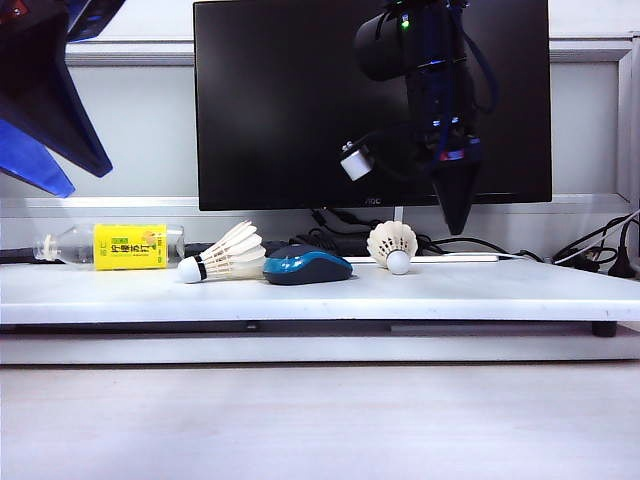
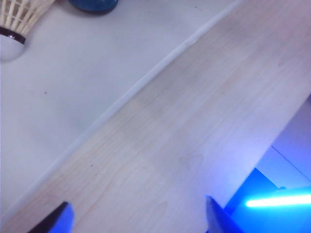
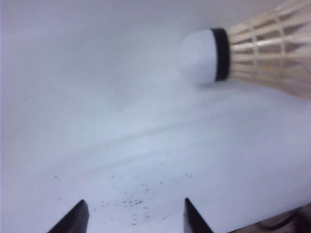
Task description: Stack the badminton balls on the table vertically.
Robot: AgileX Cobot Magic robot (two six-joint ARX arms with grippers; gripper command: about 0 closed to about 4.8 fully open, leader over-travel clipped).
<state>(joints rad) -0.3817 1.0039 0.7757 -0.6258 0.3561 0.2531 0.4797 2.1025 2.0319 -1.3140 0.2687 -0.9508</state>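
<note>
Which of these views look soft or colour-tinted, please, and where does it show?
Exterior view: sharp and evenly lit, both shuttlecocks crisp. Left wrist view: blue cast around the open left gripper, with a bright glowing streak beside it. Right wrist view: softly blurred, the shuttlecock smeared beyond the open right gripper.

Office desk setting, dark computer monitor (image 1: 372,100) against a pale partition wall, blue-and-black computer mouse (image 1: 308,267) on the white desk surface (image 1: 320,295), tangle of black cables (image 1: 590,250) behind, yellow-labelled plastic bottle (image 1: 112,246) lying on its side
</note>
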